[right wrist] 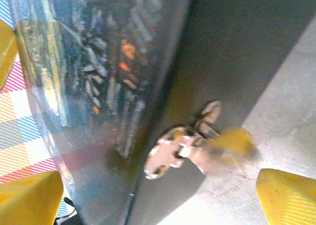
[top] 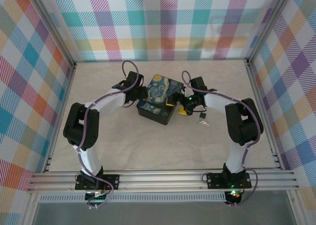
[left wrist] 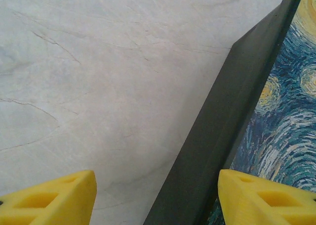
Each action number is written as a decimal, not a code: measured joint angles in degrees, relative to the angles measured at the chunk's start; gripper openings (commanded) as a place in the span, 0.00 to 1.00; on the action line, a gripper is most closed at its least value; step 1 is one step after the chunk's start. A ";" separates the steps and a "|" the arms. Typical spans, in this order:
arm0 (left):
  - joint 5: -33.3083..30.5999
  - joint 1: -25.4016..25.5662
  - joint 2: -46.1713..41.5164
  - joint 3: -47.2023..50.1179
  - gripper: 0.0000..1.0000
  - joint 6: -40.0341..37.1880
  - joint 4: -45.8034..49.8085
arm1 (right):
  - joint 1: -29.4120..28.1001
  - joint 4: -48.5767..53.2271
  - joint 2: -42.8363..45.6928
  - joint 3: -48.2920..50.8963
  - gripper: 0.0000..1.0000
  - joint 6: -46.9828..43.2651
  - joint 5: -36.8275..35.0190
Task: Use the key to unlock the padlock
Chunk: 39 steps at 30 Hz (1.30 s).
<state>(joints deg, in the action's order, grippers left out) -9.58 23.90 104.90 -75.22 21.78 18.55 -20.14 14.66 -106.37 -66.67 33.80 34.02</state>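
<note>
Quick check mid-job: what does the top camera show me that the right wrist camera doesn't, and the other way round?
Top camera: both arms whole, the box with its painted lid seen from above, the left gripper at the box's left edge, and a small metal piece, probably the key, lying on the table right of the box.
Right wrist camera: a close, blurred look at the padlock against the box's dark side wall.
Both: the box and the right gripper, jaws open beside it.

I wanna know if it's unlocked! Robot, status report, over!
Left fingers open, astride edge of dark box with blue swirly lid. Right fingers open, facing small silvery metal padlock on its side. Nothing held, nothing blocking.
</note>
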 measured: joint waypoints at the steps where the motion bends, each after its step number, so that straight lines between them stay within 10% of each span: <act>1: 0.02 -0.22 -0.09 0.00 0.66 -0.20 0.22 | 0.02 0.11 0.00 -0.13 1.00 0.00 -0.20; 8: 2.32 -0.98 -1.73 0.00 0.71 -1.75 3.06 | 0.35 0.48 0.17 -0.63 1.00 -0.28 -0.44; 10: 4.02 -1.09 -3.34 0.00 1.00 -2.97 4.33 | 0.96 1.42 1.18 -0.63 1.00 -0.92 -1.09; 17: 5.75 -3.06 -15.28 3.34 1.00 -5.88 3.23 | 5.49 1.86 14.45 3.10 1.00 -5.05 -10.56; 26: -3.80 -17.53 -25.44 23.23 1.00 -10.75 -9.81 | 8.44 -12.90 35.10 24.30 1.00 -18.75 -31.85; 39: 3.21 -23.65 -18.36 44.98 0.93 -17.86 -42.80 | 13.49 -37.99 25.14 37.33 1.00 -33.20 -40.33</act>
<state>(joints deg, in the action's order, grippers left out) -6.37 0.25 86.54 -30.24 3.92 -24.25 -6.66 -23.33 -81.23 -29.34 0.60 -6.31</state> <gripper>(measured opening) 0.931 0.996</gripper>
